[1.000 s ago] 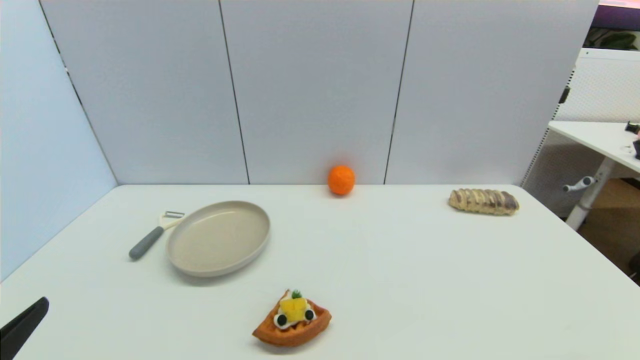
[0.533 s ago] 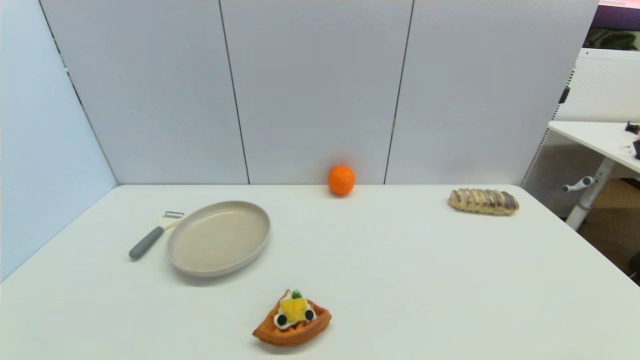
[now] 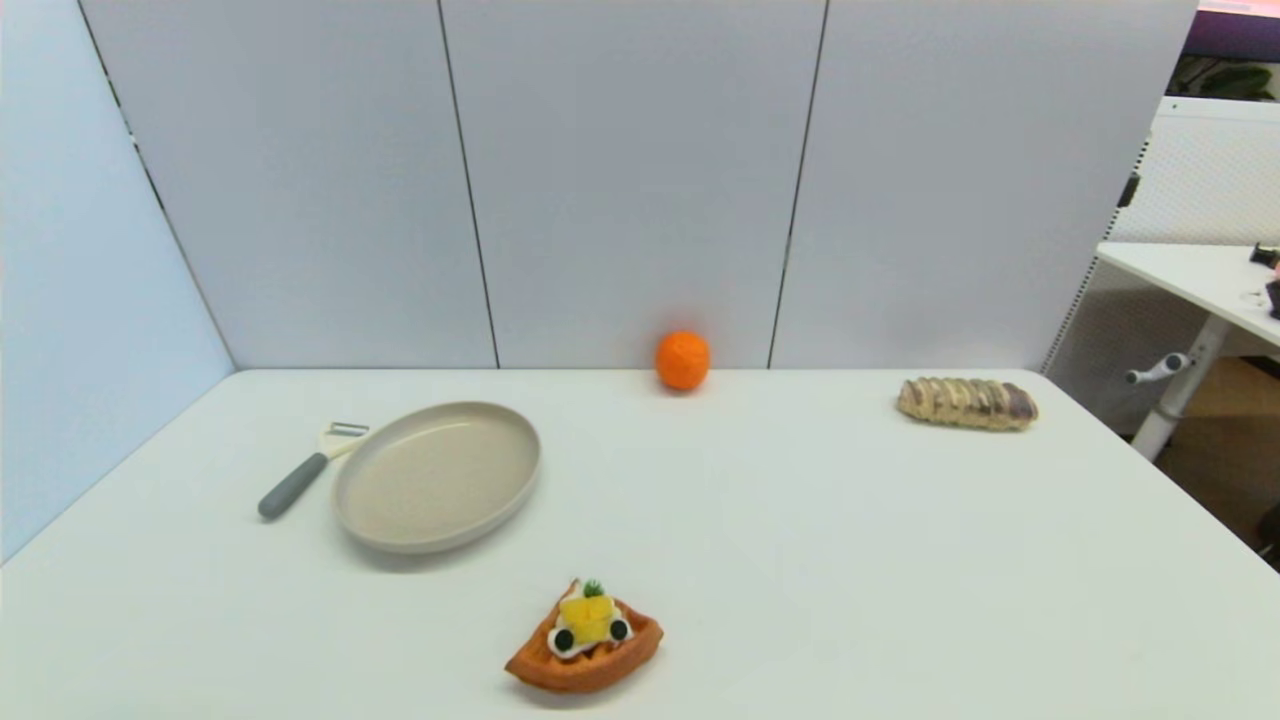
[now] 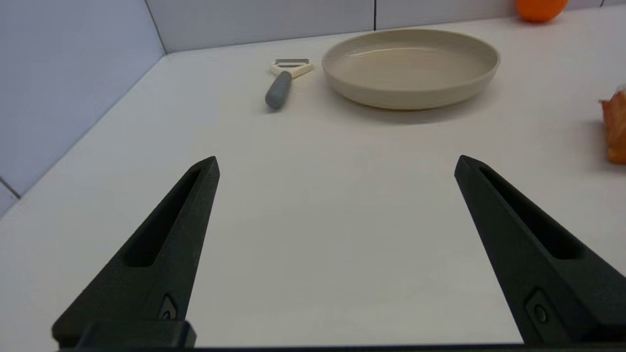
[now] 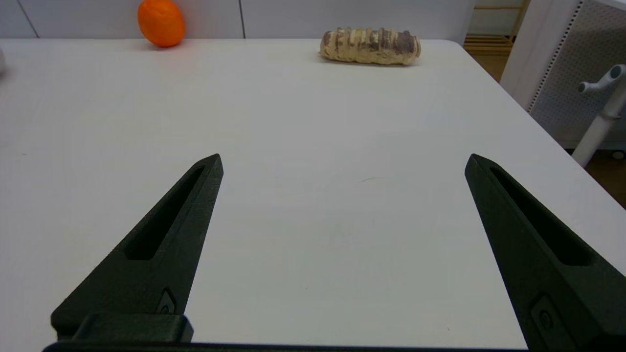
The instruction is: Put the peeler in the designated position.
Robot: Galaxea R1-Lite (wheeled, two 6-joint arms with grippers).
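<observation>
The peeler [image 3: 303,472] lies flat on the white table just left of the beige plate [image 3: 437,474], grey handle toward me, white forked head and blade pointing away. In the left wrist view the peeler [image 4: 283,80] sits far beyond my left gripper [image 4: 337,164], which is open and empty over bare tabletop near the table's front left. My right gripper [image 5: 345,161] is open and empty too, low over the table's front right. Neither gripper shows in the head view. The designated position bears no mark that I can see.
An orange [image 3: 683,360] rests against the back wall, a braided bread loaf [image 3: 967,403] lies at the back right, and a waffle slice with toppings [image 3: 585,640] sits front centre. Grey panels wall the back and left; the table's right edge [image 3: 1180,480] drops to the floor.
The left arm's black fingertip, seen at the head view's bottom left corner a second ago, has drawn back out of that view. The peeler and the other things have not moved.
</observation>
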